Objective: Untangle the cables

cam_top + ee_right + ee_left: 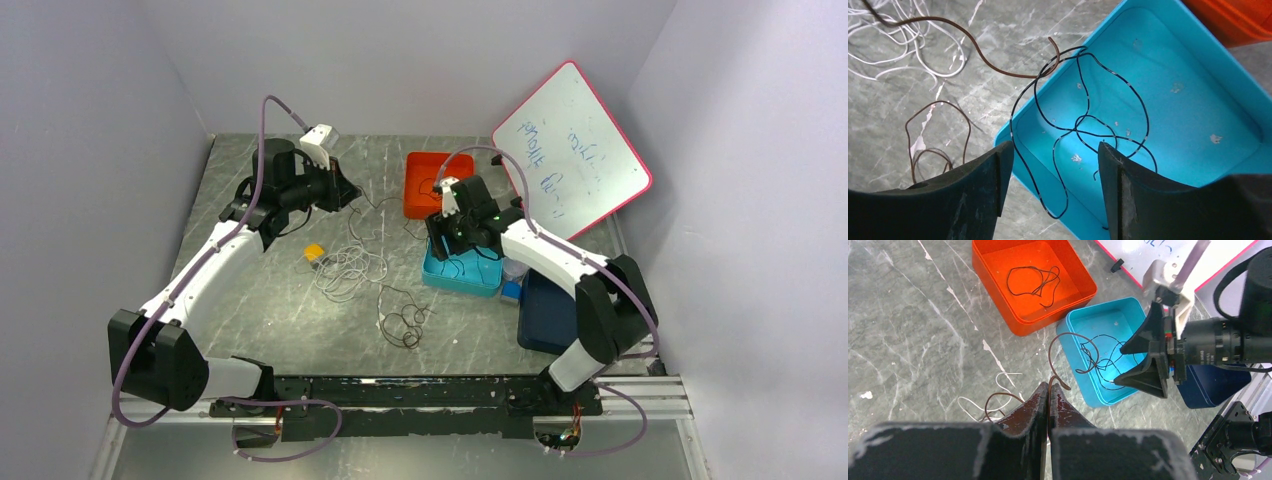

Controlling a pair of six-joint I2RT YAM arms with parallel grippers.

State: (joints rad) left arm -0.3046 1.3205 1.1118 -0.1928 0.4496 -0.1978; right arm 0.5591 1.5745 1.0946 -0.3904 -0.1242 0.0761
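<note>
Beside teal tray [455, 283] with black cable [1075, 130]: orange tray [418, 200].

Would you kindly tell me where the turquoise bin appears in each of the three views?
Top external: turquoise bin just right of centre, nearer than the orange bin.
Left wrist: centre-right, to the lower right of the orange bin.
Right wrist: fills the right half, with the orange bin in the top right corner.
Shared landmark: the orange bin.
</note>
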